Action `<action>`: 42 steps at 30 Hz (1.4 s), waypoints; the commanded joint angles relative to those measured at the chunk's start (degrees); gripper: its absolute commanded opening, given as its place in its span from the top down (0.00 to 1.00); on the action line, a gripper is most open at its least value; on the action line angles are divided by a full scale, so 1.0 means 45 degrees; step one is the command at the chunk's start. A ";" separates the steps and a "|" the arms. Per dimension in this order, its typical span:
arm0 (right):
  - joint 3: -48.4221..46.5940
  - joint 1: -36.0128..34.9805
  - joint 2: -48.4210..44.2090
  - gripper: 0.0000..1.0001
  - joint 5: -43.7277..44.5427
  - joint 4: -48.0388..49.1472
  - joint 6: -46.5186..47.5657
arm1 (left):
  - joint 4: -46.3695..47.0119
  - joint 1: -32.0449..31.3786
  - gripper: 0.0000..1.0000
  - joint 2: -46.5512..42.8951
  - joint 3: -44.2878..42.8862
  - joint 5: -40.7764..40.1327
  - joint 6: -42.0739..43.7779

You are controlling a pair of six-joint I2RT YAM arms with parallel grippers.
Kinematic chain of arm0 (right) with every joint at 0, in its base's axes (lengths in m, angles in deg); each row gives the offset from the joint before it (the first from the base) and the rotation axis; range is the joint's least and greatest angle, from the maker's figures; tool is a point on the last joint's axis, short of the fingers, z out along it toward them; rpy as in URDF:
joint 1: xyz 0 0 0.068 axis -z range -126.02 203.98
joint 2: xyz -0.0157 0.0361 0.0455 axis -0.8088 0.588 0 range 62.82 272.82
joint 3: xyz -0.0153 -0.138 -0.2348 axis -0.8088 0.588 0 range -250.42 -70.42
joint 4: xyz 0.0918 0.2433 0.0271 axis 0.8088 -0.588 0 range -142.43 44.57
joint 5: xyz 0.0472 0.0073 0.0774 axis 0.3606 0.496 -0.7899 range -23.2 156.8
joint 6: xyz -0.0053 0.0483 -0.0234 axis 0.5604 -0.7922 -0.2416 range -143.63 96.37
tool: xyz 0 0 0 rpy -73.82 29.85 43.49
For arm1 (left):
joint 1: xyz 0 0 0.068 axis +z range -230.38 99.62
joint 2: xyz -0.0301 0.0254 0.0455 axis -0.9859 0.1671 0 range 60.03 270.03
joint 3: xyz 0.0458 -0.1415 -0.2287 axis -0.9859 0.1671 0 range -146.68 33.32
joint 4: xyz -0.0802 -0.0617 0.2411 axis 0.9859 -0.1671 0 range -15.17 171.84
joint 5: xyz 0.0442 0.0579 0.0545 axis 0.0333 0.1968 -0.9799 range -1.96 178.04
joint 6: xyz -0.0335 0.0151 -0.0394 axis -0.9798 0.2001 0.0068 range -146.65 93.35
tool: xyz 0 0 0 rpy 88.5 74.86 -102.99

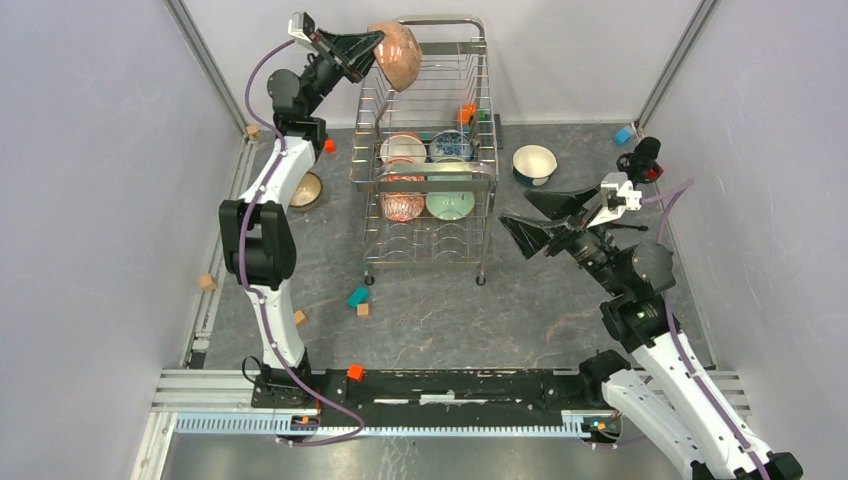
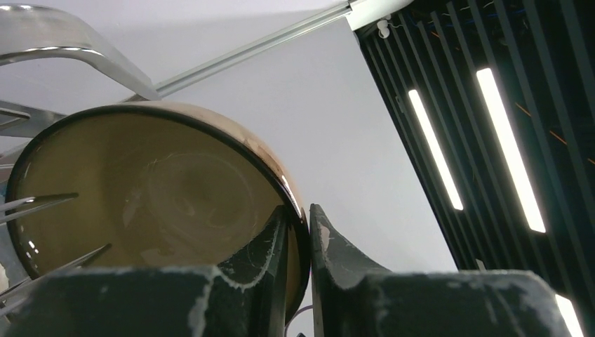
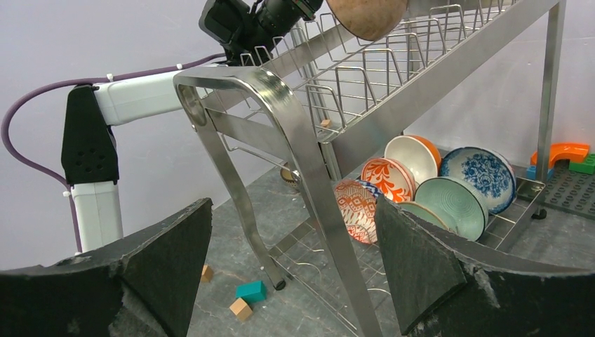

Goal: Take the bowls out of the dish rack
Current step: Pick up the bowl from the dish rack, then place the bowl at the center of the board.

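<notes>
The left arm reaches up over the dish rack, its jaws clenched on the rim of the pink-brown speckled bowl. In the left wrist view one finger lies inside the bowl and the other against its outer wall, with the dark rim pinched between them. The bowl hangs tilted above the far left corner of the rack's upper tier, its mouth turned back towards the wrist.

Several more bowls stand on edge among the prongs of the lower tier. The white bowl and the blue-patterned bowl are in the far row, the red-patterned bowl and the pale green bowl in the nearer one. The right wrist view shows an orange-patterned bowl tucked among them.

On the worktop the teal-and-white bowl sits upright just to the right of the rack. A tan bowl sits to the rack's left, partly hidden by the left arm. A teal block and a small wooden block lie near the rack's front left leg.

The right arm hovers off the rack's right side — its jaws are released, spread wide and grasping nothing, and they point at the rack's near loop handle.
</notes>
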 commanded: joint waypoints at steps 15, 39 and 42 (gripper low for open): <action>-0.0016 -0.0021 -0.0659 0.08 0.0085 -0.0024 0.0156 | -0.0774 -0.0765 0.98 -0.1017 -0.2711 -0.0741 0.0549; -0.0001 -0.0068 -0.4388 0.02 0.4059 -0.5547 0.1718 | -0.6318 -0.3859 0.98 -0.8327 0.1033 -0.1279 0.7308; 0.0238 -0.0079 -0.4774 0.02 0.4339 -0.6163 0.1950 | -0.8183 -0.4542 0.98 -0.9808 0.2037 -0.1926 0.9265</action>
